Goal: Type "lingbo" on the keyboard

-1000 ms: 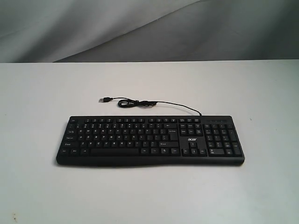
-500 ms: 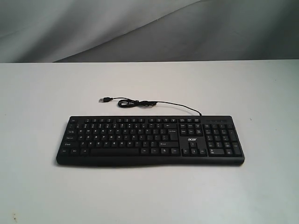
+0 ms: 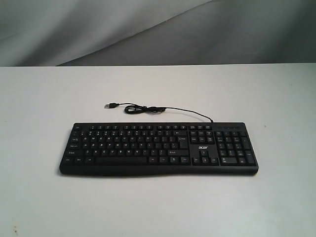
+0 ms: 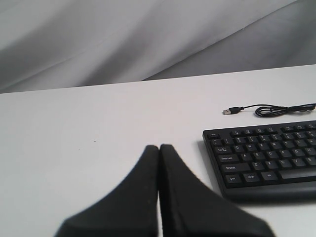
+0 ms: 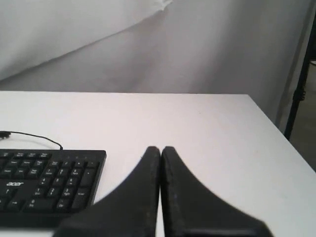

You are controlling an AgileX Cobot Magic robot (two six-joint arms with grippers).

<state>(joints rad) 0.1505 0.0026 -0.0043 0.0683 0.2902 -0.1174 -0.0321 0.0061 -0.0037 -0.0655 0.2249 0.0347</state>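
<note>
1. The keyboard [image 3: 159,148] lies flat on the white desk [image 3: 158,84], near its middle, with the number pad on the right
2. Its cable [image 3: 168,109] leaves the back edge and runs left over the desk, seemingly with one small loop, to a loose plug [image 3: 110,105]
3. The left tool [image 4: 159,148] is pinched together, fingers touching, holding nothing, off the keyboard's Ctrl end and apart from it
4. The right tool [image 5: 161,149] is likewise closed and empty, near the number-pad end, not touching it

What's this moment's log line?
flat black plastic keyboard on white table, untouched | left fingers shut, off it | right fingers shut, off it
</note>
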